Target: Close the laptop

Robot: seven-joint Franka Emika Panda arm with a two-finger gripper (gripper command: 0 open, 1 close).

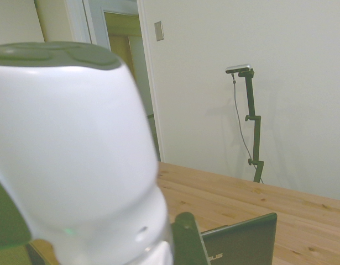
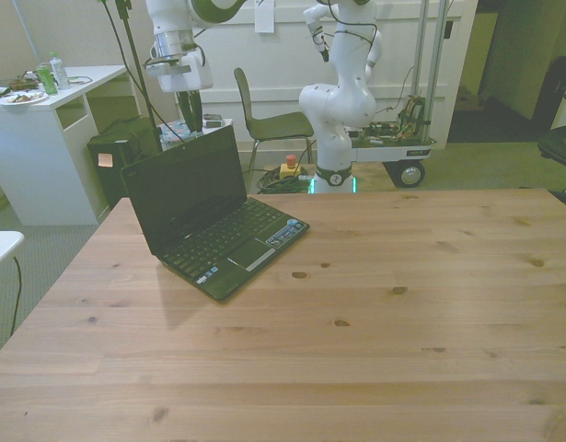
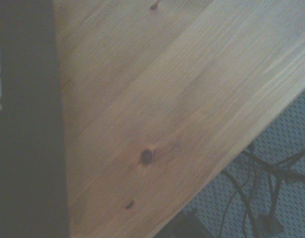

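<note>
Filling the left of your side view, the arm's white housing is blocking nearly half of it, leaving only a corner of the laptop showing. In the front view you are seeing the laptop standing open on the wooden table, toward the front view's left, its dark screen tilting back. The gripper is hanging just behind the lid's top edge, pointing down; whether its fingers are parted or together, you cannot tell. The wrist view is catching the lid's back, blurred, beside bare wood. A chair and a white desk are standing beyond the table.
</note>
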